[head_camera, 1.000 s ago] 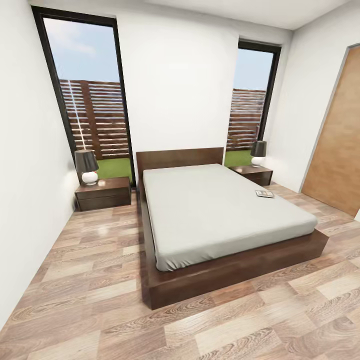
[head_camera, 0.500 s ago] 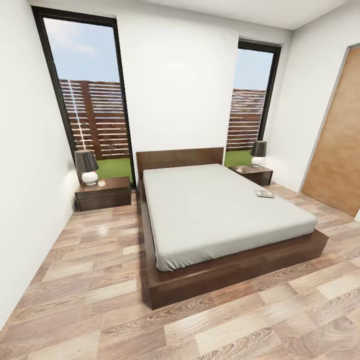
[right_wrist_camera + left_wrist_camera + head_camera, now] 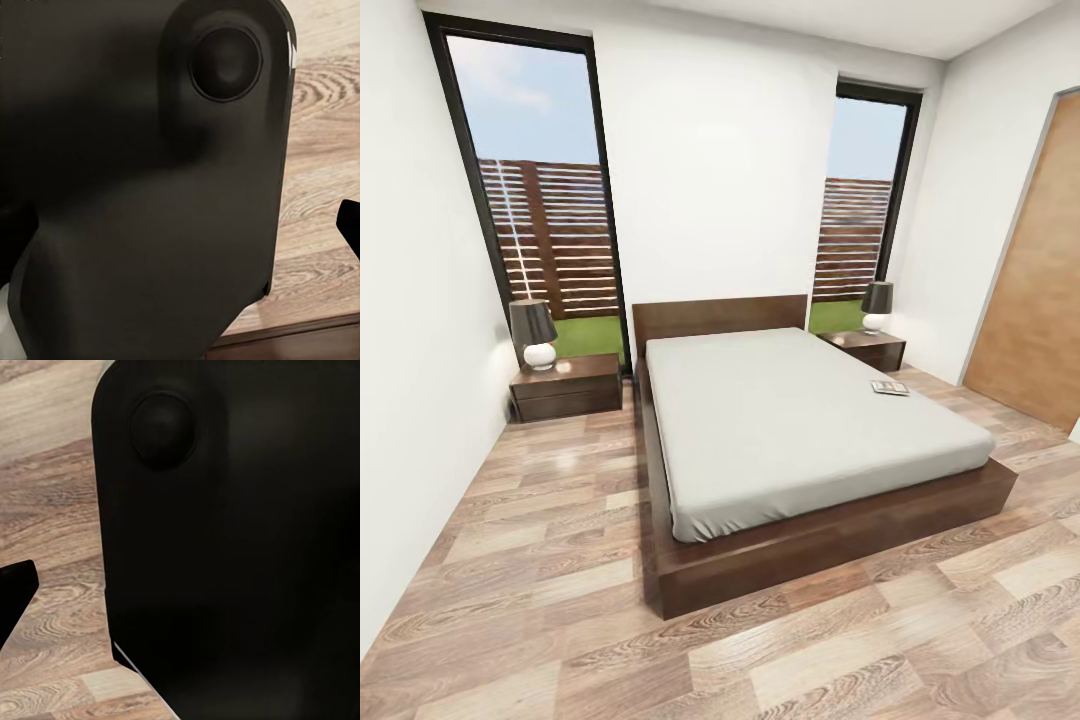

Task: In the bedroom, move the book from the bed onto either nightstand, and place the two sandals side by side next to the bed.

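Observation:
The bed [image 3: 800, 430], with its dark wooden frame and grey mattress, stands in the middle of the bedroom. The book [image 3: 890, 387] lies flat on the mattress near its right edge, toward the headboard. One nightstand [image 3: 565, 385] stands left of the bed and another nightstand [image 3: 865, 348] right of it, each with a lamp on top. The two sandals are out of view. In the left wrist view a black fingertip [image 3: 15, 596] juts in beside the robot's black body [image 3: 240, 547]; in the right wrist view a black fingertip [image 3: 350, 225] shows at the edge. I cannot tell how the jaws stand.
Wood-plank floor [image 3: 540, 560] runs wide along the bed's left side and foot. A brown door [image 3: 1035, 290] is on the right wall. Tall black-framed windows [image 3: 535, 200] flank the headboard. White walls close the room on the left and at the back.

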Tool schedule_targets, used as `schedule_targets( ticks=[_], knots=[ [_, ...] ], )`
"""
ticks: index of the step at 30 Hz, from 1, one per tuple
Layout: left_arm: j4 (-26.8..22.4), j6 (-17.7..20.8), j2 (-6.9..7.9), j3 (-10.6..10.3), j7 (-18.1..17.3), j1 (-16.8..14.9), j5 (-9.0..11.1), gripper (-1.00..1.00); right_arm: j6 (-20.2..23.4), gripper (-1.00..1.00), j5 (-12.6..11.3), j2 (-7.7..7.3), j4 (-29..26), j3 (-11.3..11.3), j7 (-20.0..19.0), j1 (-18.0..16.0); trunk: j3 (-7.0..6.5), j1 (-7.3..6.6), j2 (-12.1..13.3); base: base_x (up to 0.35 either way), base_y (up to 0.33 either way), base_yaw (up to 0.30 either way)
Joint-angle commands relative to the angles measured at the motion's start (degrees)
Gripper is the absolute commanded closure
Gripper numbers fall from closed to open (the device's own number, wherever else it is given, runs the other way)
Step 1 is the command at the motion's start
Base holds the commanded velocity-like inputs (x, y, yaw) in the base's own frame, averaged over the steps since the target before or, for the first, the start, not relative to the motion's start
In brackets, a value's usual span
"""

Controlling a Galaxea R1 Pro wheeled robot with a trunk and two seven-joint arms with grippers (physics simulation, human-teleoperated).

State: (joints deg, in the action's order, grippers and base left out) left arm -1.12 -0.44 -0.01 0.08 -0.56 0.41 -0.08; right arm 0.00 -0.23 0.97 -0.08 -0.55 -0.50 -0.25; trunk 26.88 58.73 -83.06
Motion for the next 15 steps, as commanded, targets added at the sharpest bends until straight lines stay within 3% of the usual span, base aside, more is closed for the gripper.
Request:
schedule_targets(
  ticks=[1,8,15],
  knots=[
    [-0.1,-0.05,0.0,0.01,-0.06,0.03,-0.01,-1.0,-0.02,-1.0,-0.03,0.0,-0.01,0.05,-0.08,-0.02,0.04,0.0,-0.02,0.0,0.0,0.0],
    [-0.1,-0.08,0.12,0.01,-0.06,0.03,-0.01,-1.0,-0.05,-1.0,-0.1,0.0,-0.01,0.0,-0.23,-0.02,0.04,0.0,-0.02,0.0,0.0,-0.036],
    [-0.11,-0.08,0.19,0.01,-0.06,0.03,-0.01,-1.0,-0.09,-1.0,-0.13,0.0,-0.01,-0.33,-0.29,-0.02,0.04,0.0,-0.02,0.0,0.0,-0.211]
  ],
)
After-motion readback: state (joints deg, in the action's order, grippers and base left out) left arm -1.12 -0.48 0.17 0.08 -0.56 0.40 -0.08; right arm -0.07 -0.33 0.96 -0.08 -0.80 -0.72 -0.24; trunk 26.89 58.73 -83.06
